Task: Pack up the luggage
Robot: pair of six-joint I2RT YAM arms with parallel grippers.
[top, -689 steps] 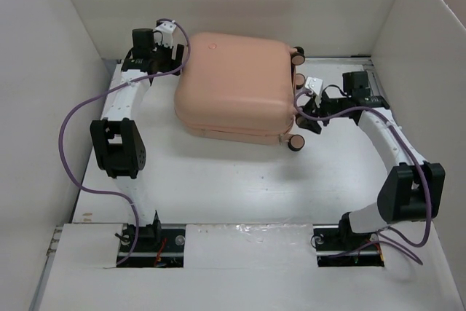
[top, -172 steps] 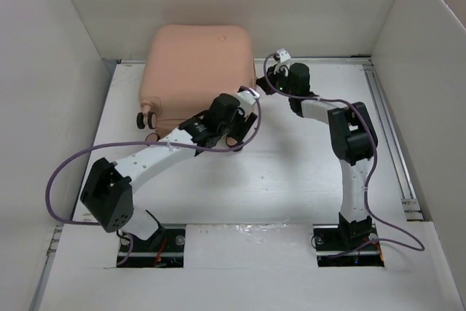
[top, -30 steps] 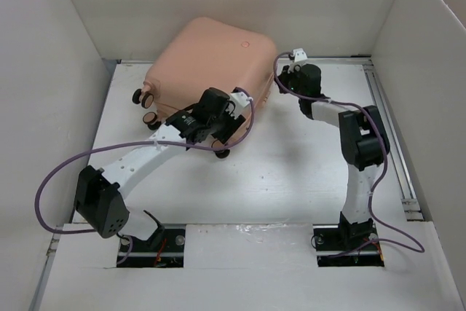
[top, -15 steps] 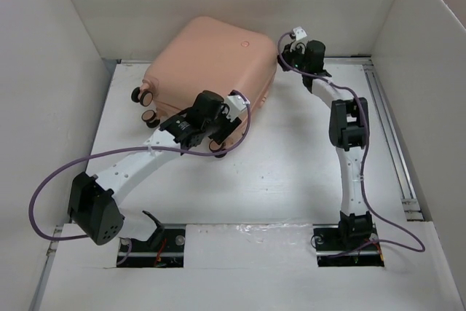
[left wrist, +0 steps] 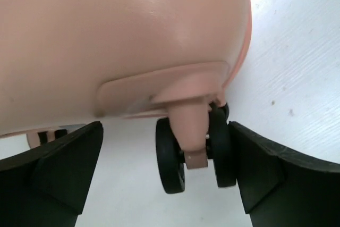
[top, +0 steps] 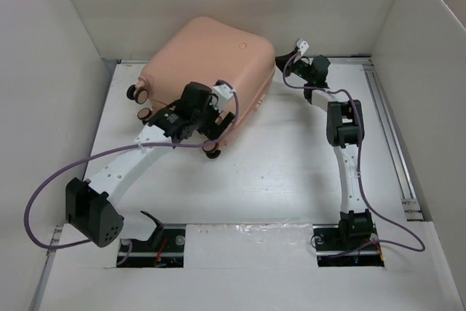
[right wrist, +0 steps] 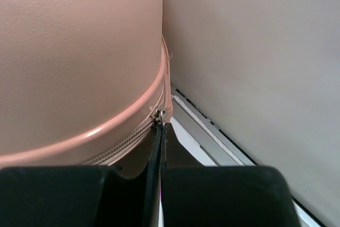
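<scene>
The luggage (top: 211, 60) is a salmon-pink hard-shell suitcase, closed, lying at the back of the table with its wheels toward the front left. My left gripper (top: 206, 135) is open at the case's near corner. In the left wrist view its black fingers (left wrist: 69, 163) stand on either side of a dark twin wheel (left wrist: 194, 155); the right finger is close against it. My right gripper (top: 280, 63) is at the case's back right corner. In the right wrist view it is shut (right wrist: 161, 126) on the small metal zipper pull (right wrist: 159, 114) of the zip seam.
White walls enclose the table; the back wall (top: 328, 5) stands just behind the case. A metal rail (top: 386, 129) runs along the table's right edge. Purple cables (top: 44, 194) loop off both arms. Two more wheels (top: 138, 103) stick out at the case's left.
My left gripper has opened around the wheel and shifted a little left with the case. The right arm has stretched farther back, still shut at the zip.
</scene>
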